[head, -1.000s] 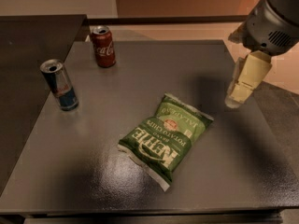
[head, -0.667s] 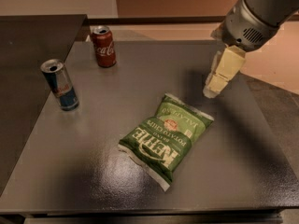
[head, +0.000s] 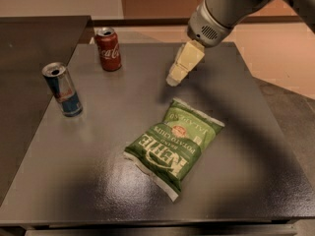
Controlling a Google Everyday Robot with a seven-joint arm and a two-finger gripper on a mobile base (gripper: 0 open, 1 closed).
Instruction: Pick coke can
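The coke can (head: pixel 108 48), red with white script and a silver top, stands upright at the far left of the dark table (head: pixel 98 146). My gripper (head: pixel 173 80) hangs from the arm that comes in from the upper right. It is above the table's far middle, to the right of the coke can and well apart from it. It holds nothing that I can see.
A slim blue-and-silver can (head: pixel 62 89) stands at the table's left edge, nearer than the coke can. A green Kettle chip bag (head: pixel 172 145) lies flat in the middle, just below the gripper. A second dark surface (head: pixel 34 38) adjoins on the left.
The arm and gripper have moved left across the far side of the table, toward the coke can. The cans and the chip bag have not moved.
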